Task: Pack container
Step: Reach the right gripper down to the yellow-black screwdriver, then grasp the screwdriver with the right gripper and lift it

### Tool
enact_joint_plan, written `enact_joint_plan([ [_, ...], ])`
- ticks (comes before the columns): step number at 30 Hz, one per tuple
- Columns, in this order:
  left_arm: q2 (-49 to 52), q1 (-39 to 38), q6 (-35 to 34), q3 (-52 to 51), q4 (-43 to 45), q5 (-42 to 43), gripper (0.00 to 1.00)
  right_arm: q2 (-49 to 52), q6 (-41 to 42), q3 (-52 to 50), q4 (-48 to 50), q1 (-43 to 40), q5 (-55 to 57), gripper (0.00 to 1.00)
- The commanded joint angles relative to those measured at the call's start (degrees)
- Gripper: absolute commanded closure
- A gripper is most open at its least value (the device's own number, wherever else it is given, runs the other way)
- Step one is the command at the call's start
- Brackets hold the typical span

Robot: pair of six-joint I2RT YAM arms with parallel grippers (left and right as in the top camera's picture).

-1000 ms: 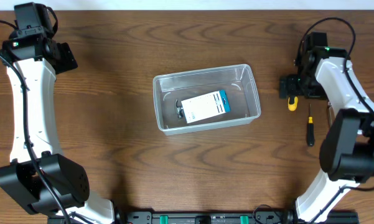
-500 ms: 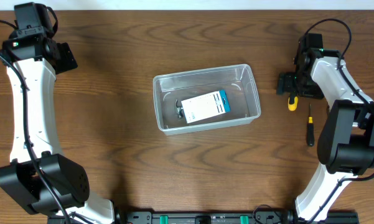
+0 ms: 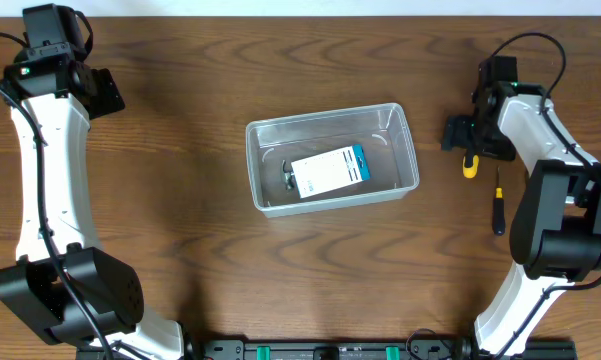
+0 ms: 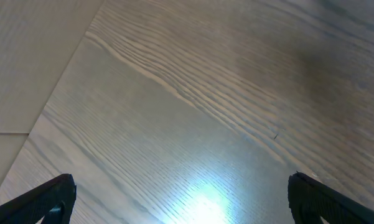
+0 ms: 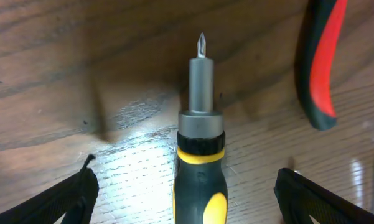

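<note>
Table (image 3: 180, 230): dark wood, we see it under everything.
Container (image 3: 252, 165): mid-table, holding a carded package (image 3: 328, 170).
Right gripper (image 3: 467, 140): fingers spread, we see them either side of a yellow-and-black screwdriver (image 5: 200, 155), clear of it.
Left gripper (image 3: 98, 90): far corner, fingers spread over bare wood.

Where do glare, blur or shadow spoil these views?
Left wrist: a bright glare patch on the table low in frame, grain blurring toward the upper right. Right wrist: glare on the wood left of the screwdriver, whose tip is sharp. Overhead: even light, crisp, only faint sheen on the container.
</note>
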Motion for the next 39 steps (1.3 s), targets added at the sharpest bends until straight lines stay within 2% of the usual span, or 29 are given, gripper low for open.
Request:
enact_joint_plan([
  [1,-1.18,0.09,-0.72,1.38,-0.13,-0.31,0.02,0.61,1.68,-2.95,1.16,0.26,-0.22,0.06],
  [10,-1.18,0.09,-0.74,1.38,-0.13,-0.31,0.02,0.61,1.44,-7.23,4.15,0.26,-0.22,0.02],
  [16,-1.18,0.09,-0.72,1.38,-0.13,-0.31,0.02,0.61,0.28,-7.23,3.87,0.28,-0.24,0.13],
  [18,-1.18,0.09,-0.74,1.38,-0.13,-0.31,0.02,0.59,0.24,-7.23,3.85,0.26,-0.20,0.20],
  [20,-1.18,0.09,-0.74,1.38,-0.13,-0.31,0.02,0.59,-0.11,-7.23,3.87,0.26,-0.17,0.33],
  [22,-1.18,0.09,-0.72,1.38,-0.13,-0.31,0.02,0.59,-0.09,-7.23,3.80,0.26,0.11,0.53],
  [23,-1.18,0.09,-0.72,1.38,-0.13,-0.31,0.02,0.59,-0.09,-7.23,3.72,0.26,0.22,0.57],
  [24,-1.18,0.09,-0.72,1.38,-0.13,-0.31,0.02,0.59,-0.09,-7.23,3.69,0.26,0.26,0.58],
  [27,-1.18,0.09,-0.72,1.38,-0.13,-0.31,0.02,0.59,-0.09,-7.23,3.69,0.22,1.25,0.48],
  [29,-1.18,0.09,-0.72,1.38,-0.13,-0.31,0.02,0.59,-0.09,-7.23,3.69,0.22,2.03,0.48],
  [35,-1.18,0.09,-0.72,1.38,-0.13,-0.31,0.02,0.59,-0.09,-7.23,3.63,0.22,3.26,0.86],
  [39,-1.18,0.09,-0.72,1.38,-0.13,-0.31,0.02,0.59,-0.09,-7.23,3.67,0.22,3.26,0.92],
])
